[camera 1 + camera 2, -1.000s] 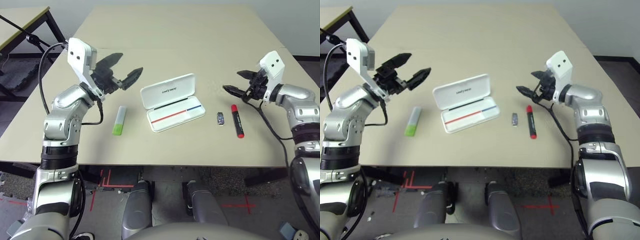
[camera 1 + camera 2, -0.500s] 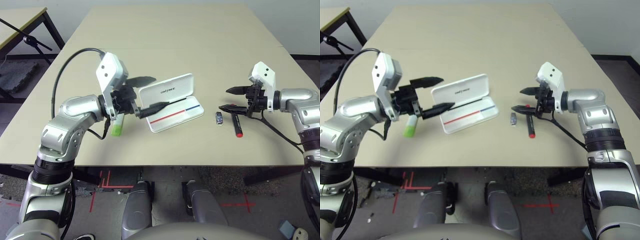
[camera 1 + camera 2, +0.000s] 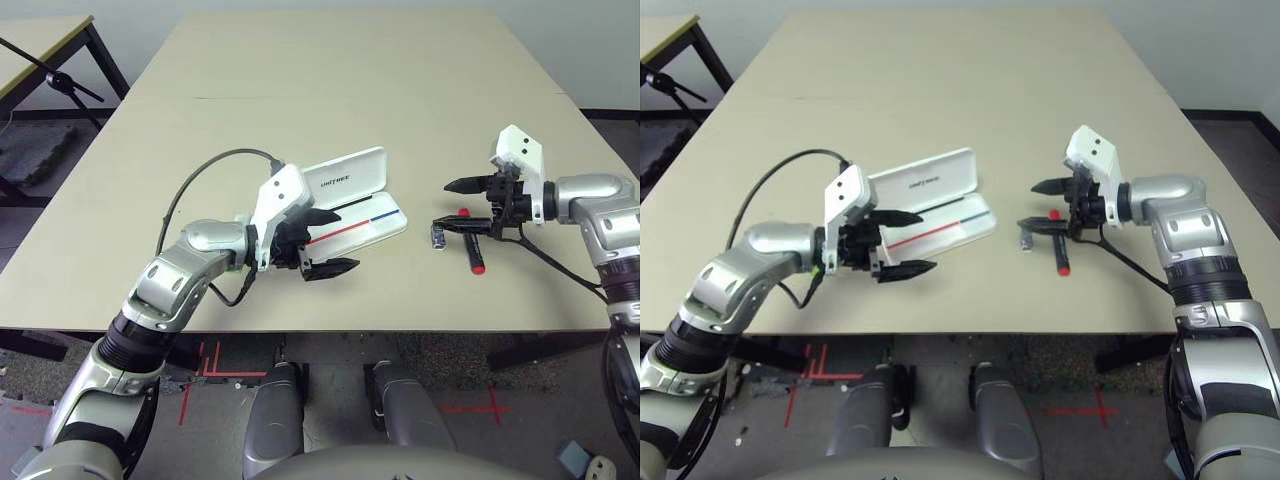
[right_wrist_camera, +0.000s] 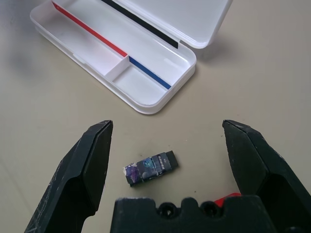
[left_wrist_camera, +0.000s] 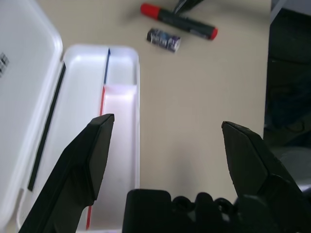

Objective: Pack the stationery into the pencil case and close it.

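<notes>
left gripper hangs spread wide and empty over the near left end of the open pencil case on the worktop. right gripper, also agape, hovers above the tiny dark block and red marker.

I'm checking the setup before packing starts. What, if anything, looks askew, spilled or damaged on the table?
Nothing stands out. The pencil case lies open and intact, its tray bare; the red marker and small dark block lie loose beside it.
</notes>
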Action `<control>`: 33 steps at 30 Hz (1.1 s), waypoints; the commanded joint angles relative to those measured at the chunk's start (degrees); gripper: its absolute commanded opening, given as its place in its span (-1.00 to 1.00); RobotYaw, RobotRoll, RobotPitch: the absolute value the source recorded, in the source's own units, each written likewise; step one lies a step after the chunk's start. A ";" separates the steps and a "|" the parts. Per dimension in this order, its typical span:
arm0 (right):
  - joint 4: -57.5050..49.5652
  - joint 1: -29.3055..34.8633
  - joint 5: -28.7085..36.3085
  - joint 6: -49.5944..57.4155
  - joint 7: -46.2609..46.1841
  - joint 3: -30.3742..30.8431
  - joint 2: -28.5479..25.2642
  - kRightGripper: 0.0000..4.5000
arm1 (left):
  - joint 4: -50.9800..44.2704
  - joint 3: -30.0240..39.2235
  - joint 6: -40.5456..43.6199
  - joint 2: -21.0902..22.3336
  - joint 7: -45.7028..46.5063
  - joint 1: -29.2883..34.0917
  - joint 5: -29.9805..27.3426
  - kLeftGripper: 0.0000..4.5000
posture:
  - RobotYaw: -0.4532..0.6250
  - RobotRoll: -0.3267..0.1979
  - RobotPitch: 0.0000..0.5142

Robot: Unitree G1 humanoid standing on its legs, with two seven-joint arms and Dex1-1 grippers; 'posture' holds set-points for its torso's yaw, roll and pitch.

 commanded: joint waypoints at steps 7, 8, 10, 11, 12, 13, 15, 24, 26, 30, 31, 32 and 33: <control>-0.60 0.13 -0.37 -0.83 -0.79 0.81 0.61 1.00 | 4.19 -4.07 2.20 -0.26 0.18 -0.20 5.66 0.99 | -0.18 0.25 -0.58; -0.59 0.14 -0.38 -0.92 -0.84 0.81 0.63 1.00 | 4.40 -4.20 2.43 -0.24 0.14 -0.26 5.94 0.99 | -0.19 0.25 -0.58; -0.51 0.14 -0.45 -1.20 -0.99 0.81 0.67 1.00 | 4.78 -4.48 2.62 -0.17 -0.12 -0.29 6.43 0.99 | -0.19 0.25 -0.58; -0.46 0.14 -0.49 -1.33 -1.07 0.80 0.69 1.00 | 4.91 -4.55 2.79 -0.16 -0.27 -0.28 6.55 0.99 | -0.19 0.25 -0.58; -0.42 0.17 -0.52 -1.46 -1.14 0.78 0.70 1.00 | 5.02 -4.64 2.95 -0.18 -0.37 -0.23 6.68 0.99 | -0.19 0.25 -0.58; -0.37 0.19 -0.53 -1.57 -1.21 0.76 0.71 1.00 | 5.13 -4.70 3.10 -0.23 -0.44 -0.18 6.79 0.99 | -0.19 0.25 -0.58; -0.21 0.26 -0.59 -1.88 -1.44 0.71 0.74 1.00 | 5.39 -4.82 3.46 -0.39 -0.51 -0.09 6.94 0.99 | -0.20 0.25 -0.58; -1.35 1.09 0.19 -1.38 -1.18 0.36 0.40 1.00 | 6.32 -4.99 4.87 -0.65 -1.53 -0.45 6.91 0.92 | -0.22 0.25 -0.59; -1.94 1.26 0.54 -0.77 -0.77 0.25 0.09 1.00 | 6.44 -5.18 5.36 -0.47 -2.02 -0.59 6.95 0.71 | -0.22 0.25 -0.59; -3.42 1.73 1.23 1.08 0.69 0.38 -0.88 1.00 | 6.92 -5.06 5.42 -0.39 -2.58 -0.76 7.04 0.02 | -0.23 0.25 -0.59; -3.98 1.90 1.51 1.64 1.17 0.46 -1.15 1.00 | 7.10 -5.01 5.35 -0.36 -2.67 -0.82 7.09 -0.16 | -0.23 0.25 -0.59; -4.52 2.06 1.75 2.10 1.57 0.50 -1.36 1.00 | 7.27 -5.00 5.27 -0.33 -2.74 -0.87 7.16 -0.30 | -0.23 0.25 -0.59; -5.48 2.40 2.16 2.70 2.26 0.56 -1.68 1.00 | 7.36 -5.03 4.97 -0.26 -2.72 -0.89 7.40 -0.49 | -0.24 0.25 -0.58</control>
